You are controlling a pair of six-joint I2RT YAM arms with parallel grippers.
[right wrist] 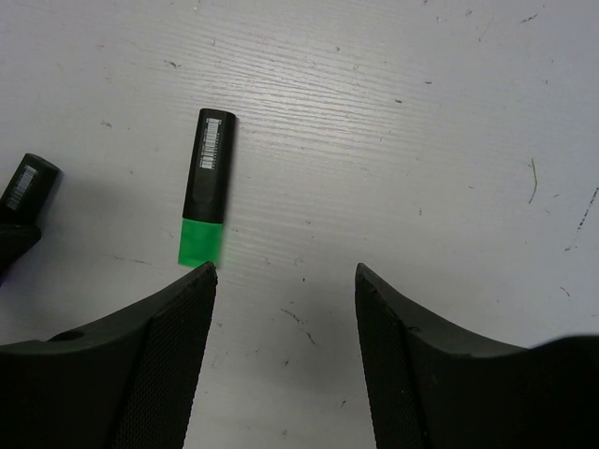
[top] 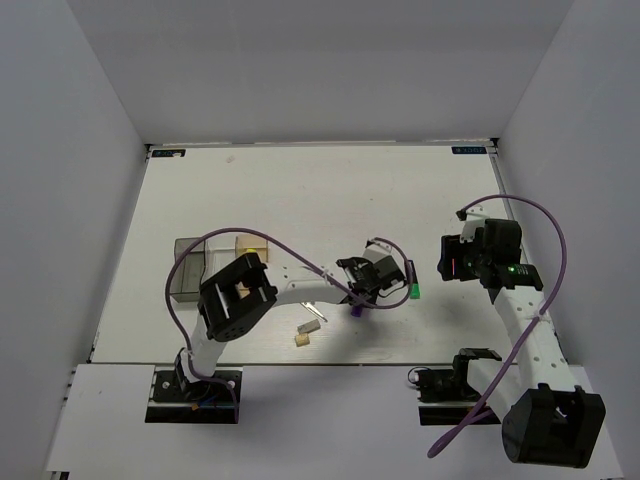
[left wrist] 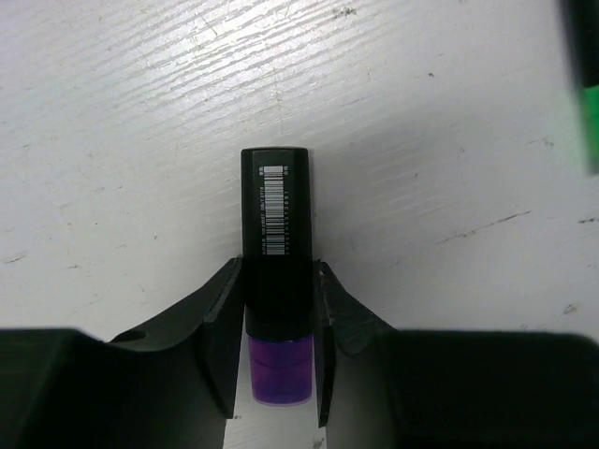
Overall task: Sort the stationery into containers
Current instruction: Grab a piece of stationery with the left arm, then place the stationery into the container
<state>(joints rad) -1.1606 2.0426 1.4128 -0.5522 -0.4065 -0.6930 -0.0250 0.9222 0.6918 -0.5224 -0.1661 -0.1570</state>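
The left gripper (left wrist: 276,281) clamps the purple highlighter (left wrist: 276,210) between its fingers near the table (top: 300,190) front edge, while the right gripper (right wrist: 285,271) hangs spread, the green highlighter (right wrist: 207,182) lying just beyond its left finger.

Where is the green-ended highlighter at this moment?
In the top view the green-ended highlighter lies on the table right of centre, between the left gripper, shut on the purple highlighter, and the open right gripper.

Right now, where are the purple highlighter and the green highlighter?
purple highlighter (left wrist: 275,245), left wrist view, on its black barrel.
green highlighter (right wrist: 208,182), right wrist view, on its black barrel.
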